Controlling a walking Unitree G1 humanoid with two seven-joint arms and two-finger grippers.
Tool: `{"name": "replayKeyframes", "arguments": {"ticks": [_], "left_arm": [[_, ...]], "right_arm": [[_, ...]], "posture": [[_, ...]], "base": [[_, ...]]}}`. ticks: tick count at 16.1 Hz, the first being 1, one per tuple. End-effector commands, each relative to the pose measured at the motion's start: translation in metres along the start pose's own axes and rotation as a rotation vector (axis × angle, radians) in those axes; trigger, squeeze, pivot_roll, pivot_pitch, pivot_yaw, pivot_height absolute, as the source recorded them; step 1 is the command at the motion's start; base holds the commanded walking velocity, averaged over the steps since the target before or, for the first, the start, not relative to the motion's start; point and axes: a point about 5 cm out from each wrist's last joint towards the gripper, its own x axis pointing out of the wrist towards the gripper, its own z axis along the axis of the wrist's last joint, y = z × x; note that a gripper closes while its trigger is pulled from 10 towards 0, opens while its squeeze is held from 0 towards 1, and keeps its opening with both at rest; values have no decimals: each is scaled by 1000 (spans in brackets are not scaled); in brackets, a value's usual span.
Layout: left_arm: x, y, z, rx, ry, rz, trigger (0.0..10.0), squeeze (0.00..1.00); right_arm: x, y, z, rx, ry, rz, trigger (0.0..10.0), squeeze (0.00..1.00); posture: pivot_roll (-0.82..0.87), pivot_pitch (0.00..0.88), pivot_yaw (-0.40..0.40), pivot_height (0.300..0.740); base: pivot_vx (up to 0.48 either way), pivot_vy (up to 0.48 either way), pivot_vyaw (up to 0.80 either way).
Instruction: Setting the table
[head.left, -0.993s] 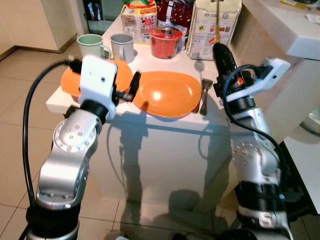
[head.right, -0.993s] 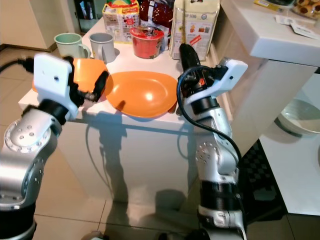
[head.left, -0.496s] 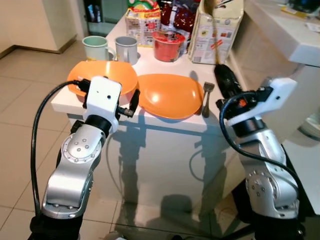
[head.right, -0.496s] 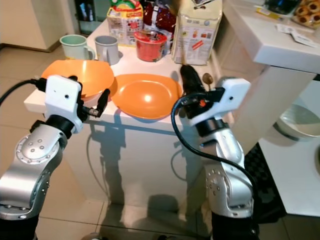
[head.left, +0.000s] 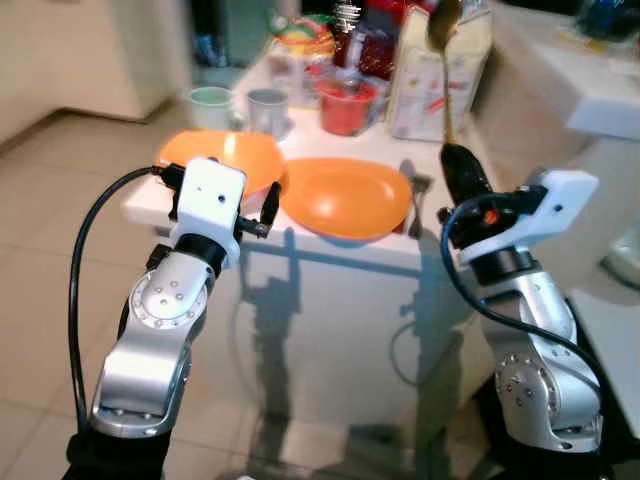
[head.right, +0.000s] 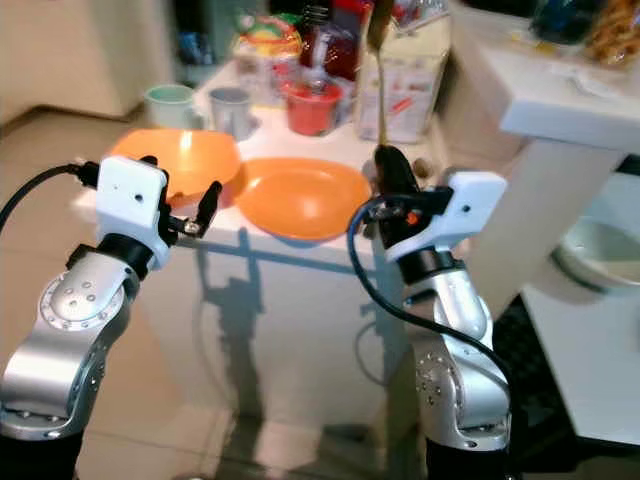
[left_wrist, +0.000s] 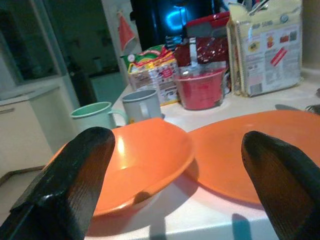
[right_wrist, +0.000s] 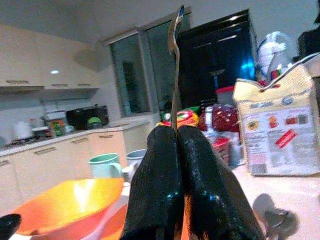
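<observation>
right gripper (head.left: 452, 160) pinches a spoon (head.left: 441, 40) upright above the table (head.left: 340, 250), apparently to lay beside the fork (head.left: 416, 190) by the orange plate (head.left: 345, 195); left gripper (head.left: 265, 205), fingers spread wide, waits empty near the orange bowl (head.left: 215, 155).

At the back of the white table (head.left: 345, 250) we see a tall pale bag (left_wrist: 265, 47) and a red tub (left_wrist: 202, 89). Beside the tub lie a colourful snack pack (left_wrist: 152, 67) and a dark red packet (left_wrist: 205, 40).
</observation>
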Motion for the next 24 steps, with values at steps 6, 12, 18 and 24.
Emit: {"name": "replayKeyframes", "arguments": {"ticks": [6,12,18,24], "left_arm": [[7,-4,4,8,-22,-29,10000,0],[9,-3,3,19,-23,-40,10000,0],[11,-4,-2,32,6,-35,10000,0],[10,2,-13,7,60,23,10000,0]], "right_arm": [[-1,-8,-5,-33,42,-72,10000,0],[-2,-8,-12,-42,92,-95,10000,0],[-3,-11,-14,-55,118,-119,10000,0],[-5,-20,-22,-70,176,-194,10000,0]], "posture": [[23,0,-34,740],[21,0,-28,740],[22,0,-26,740],[24,0,-28,740]], "base": [[0,0,0],[-209,0,0],[-309,0,0],[0,0,0]]}}
